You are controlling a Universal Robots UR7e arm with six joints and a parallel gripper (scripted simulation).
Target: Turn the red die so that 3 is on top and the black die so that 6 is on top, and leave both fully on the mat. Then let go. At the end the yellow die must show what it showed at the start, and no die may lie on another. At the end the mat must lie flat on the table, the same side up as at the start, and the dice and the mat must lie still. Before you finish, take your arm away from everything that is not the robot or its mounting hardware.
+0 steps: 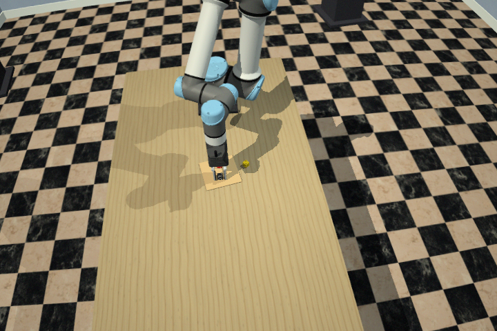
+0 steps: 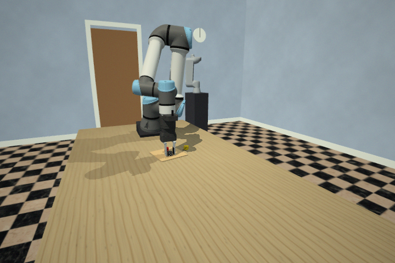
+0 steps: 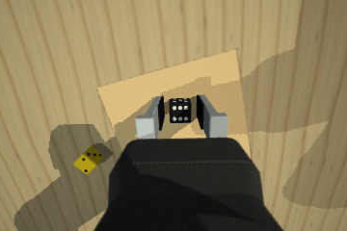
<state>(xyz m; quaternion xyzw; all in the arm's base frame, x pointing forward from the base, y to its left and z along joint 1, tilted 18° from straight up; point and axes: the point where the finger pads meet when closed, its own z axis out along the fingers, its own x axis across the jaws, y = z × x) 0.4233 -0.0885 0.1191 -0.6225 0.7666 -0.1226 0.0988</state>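
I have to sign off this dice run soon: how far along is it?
Done, apparently: the black die sits on the mat with six up. In hand: the gripper stands open around it, gaps on both sides. Left: lifting clear and confirming the red die, whose top face cannot be read. The yellow die lies off the mat.
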